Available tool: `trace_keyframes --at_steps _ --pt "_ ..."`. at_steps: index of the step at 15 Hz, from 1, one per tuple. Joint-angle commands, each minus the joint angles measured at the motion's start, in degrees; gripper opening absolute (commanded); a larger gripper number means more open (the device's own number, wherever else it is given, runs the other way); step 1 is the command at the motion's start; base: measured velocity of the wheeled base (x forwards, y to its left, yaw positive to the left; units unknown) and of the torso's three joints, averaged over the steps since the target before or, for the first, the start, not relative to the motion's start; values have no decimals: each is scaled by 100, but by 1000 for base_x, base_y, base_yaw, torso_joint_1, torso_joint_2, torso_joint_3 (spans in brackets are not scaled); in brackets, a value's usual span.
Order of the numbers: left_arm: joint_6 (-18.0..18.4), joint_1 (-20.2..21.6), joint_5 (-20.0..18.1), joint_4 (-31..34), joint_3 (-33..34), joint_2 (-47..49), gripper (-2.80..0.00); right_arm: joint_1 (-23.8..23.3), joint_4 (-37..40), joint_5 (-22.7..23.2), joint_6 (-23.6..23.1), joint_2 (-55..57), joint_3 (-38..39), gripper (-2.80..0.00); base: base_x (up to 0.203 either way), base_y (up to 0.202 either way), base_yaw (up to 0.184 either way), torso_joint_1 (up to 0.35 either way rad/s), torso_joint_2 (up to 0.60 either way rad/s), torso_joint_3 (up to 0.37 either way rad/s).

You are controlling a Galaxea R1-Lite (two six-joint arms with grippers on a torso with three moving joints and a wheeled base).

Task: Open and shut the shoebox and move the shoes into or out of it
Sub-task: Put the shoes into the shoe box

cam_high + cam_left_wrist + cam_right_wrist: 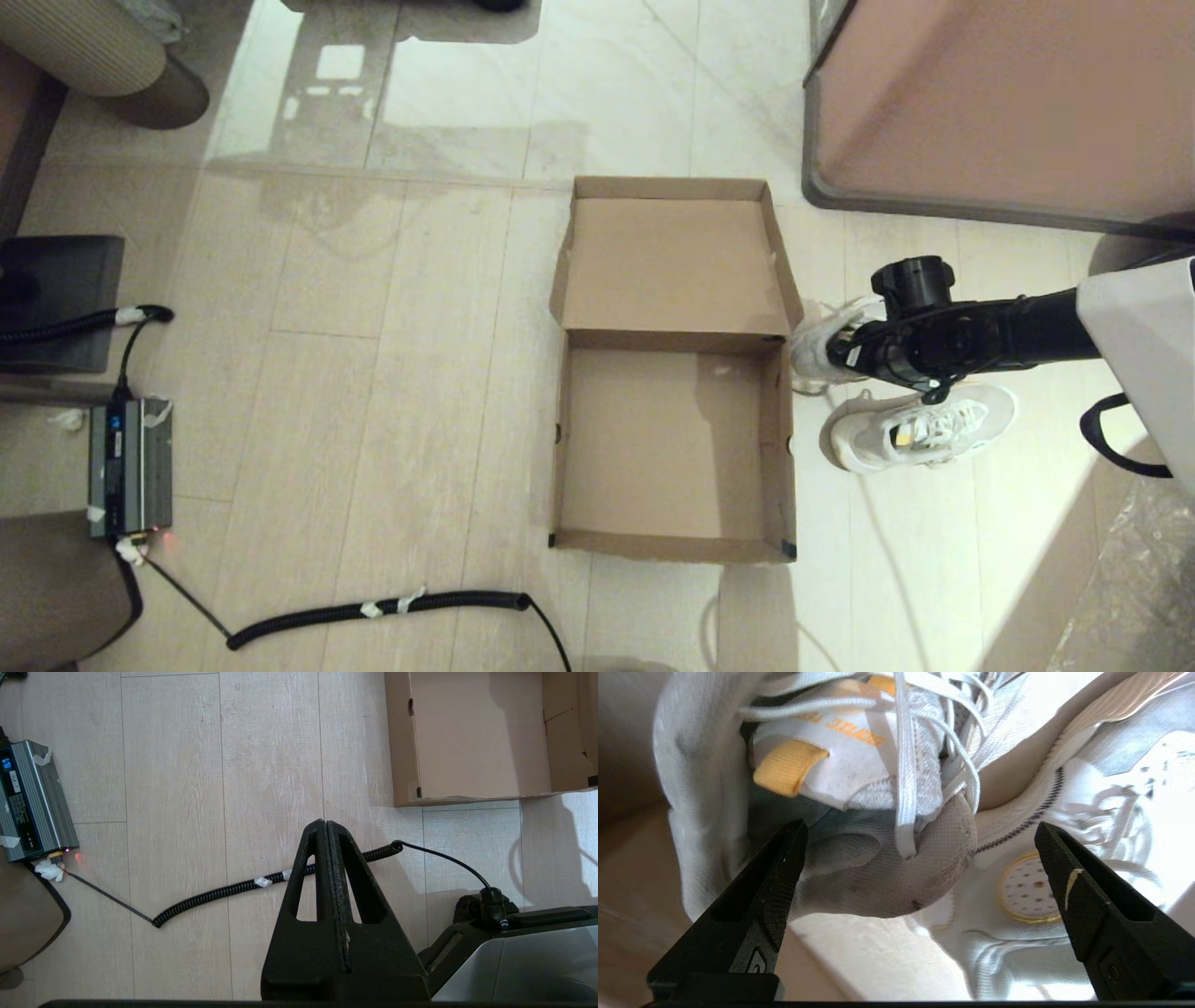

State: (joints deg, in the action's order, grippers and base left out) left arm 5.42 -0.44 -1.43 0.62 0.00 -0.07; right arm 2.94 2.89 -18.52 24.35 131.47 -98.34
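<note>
Nearest the robot, at about seven o'clock in the head view, a coiled cable [373, 611] lies on the floor [392, 392], running to a grey power unit [131, 465] at nine o'clock. The left gripper [326, 826] hangs parked above that cable, its two fingers pressed together with no gap and nothing between them. In the middle of the scene stands the shoebox [672, 448], open and with nothing inside, its lid [674, 266] folded back flat toward twelve o'clock. At three o'clock, just beside the box's right wall, the two shoes sit on the floor: the nearer shoe [920, 427] lies in plain sight with its toe pointing away from the box, and the farther shoe [822, 350] sits right behind it, partly hidden by the arm. The right gripper [920, 835] hovers over that farther shoe with its fingers [777, 877] spread wide, the shoe's tongue and laces between them; whether the tips touch the shoe I cannot tell. The nearer shoe shows close by in the wrist view. Farthest, at one o'clock, stands a pinkish block [1008, 103] with a grey rim.
</note>
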Motion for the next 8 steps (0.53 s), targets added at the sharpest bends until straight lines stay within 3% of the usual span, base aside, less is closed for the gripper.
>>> trace_keyframes --at_steps 1,8 --pt "2 0 2 -1 0 7 -280 -19 1 -28 2 -96 114 0 0 0 0 0 0 0" --pt "2 0 -6 -1 0 7 -280 -81 -391 -138 61 -568 1347 0 0 0 0 0 0 0"
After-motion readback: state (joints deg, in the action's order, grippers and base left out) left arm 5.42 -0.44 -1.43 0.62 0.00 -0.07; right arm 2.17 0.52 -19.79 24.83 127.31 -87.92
